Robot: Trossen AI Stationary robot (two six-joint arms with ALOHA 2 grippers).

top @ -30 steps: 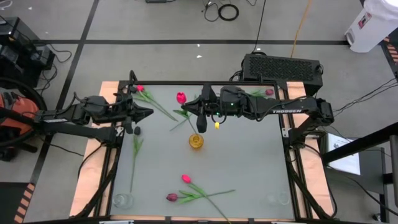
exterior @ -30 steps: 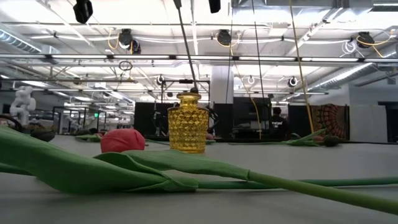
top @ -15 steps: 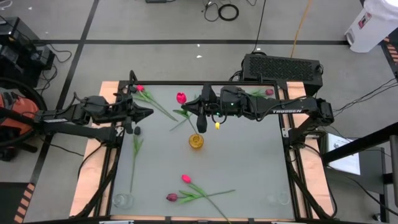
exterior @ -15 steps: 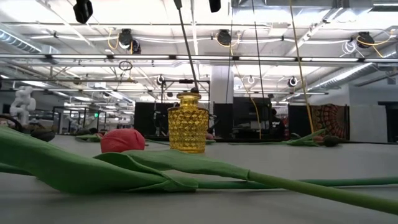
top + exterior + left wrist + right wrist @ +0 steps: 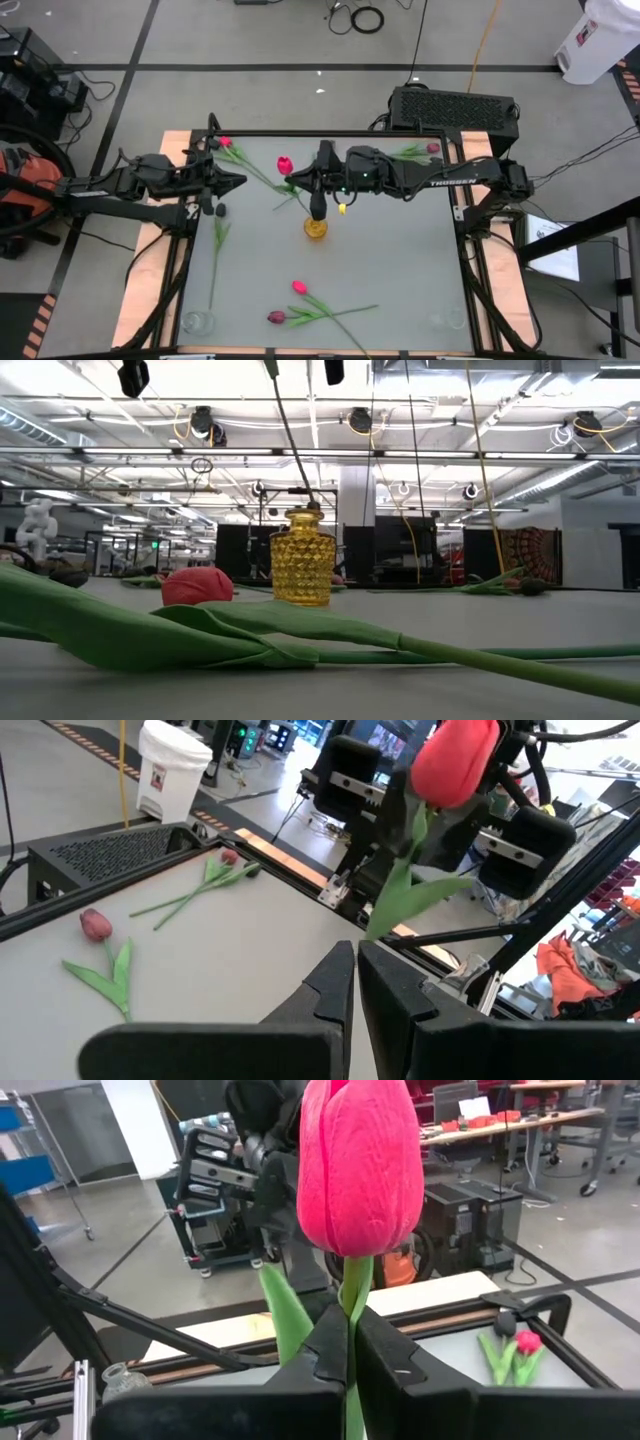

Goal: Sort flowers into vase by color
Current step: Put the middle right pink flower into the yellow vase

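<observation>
High view: right gripper [image 5: 317, 207] sits just above the yellow vase [image 5: 316, 228] mid-bench [image 5: 400, 260], clamped on a pink tulip [image 5: 285, 164] whose head leans out toward the left arm. Left gripper [image 5: 238, 180] waits at the bench's left edge.
Low view: a thin stem [image 5: 290, 445] runs down into the vase mouth; 1 flower going in.
Left wrist view: its fingers are closed, nothing between them.
Right wrist view: fingers pinch the stem below the pink head.
Progress: early, I judge; about 8 loose flowers [image 5: 300, 312] remain scattered on the bench.
</observation>
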